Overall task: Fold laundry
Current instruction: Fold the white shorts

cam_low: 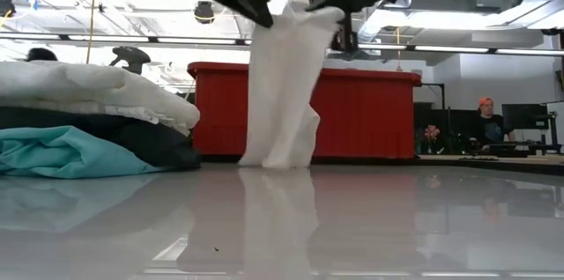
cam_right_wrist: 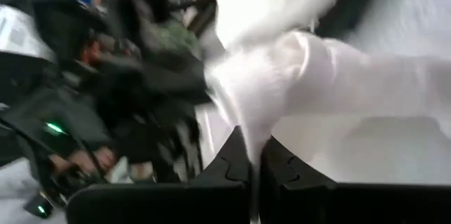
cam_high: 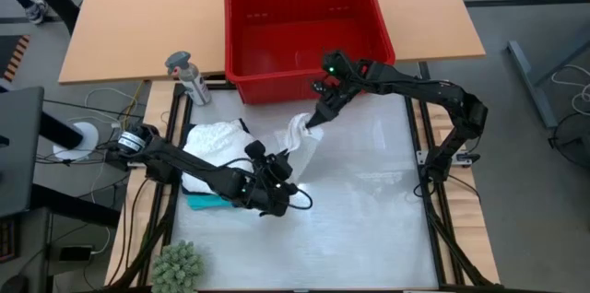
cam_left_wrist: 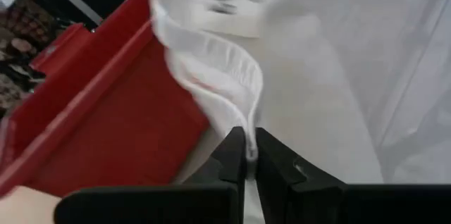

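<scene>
White cloth, a small garment point(cam_high: 300, 136), hangs stretched between two dark robot arms above the pale tabletop point(cam_high: 369, 210), its lower end touching the surface in the low view. The left gripper point(cam_left_wrist: 250, 155) is clamped on one edge of it, fingers pressed together around the fabric. The right gripper point(cam_right_wrist: 254, 155) is pinched shut on the other edge, just in front of a red basket point(cam_high: 304, 7). Beside the left arm sits a pile of laundry point(cam_low: 88, 130): white on top, black beneath, teal at the bottom. A green fuzzy plant point(cam_high: 177, 265) sits at the tabletop's near left corner.
</scene>
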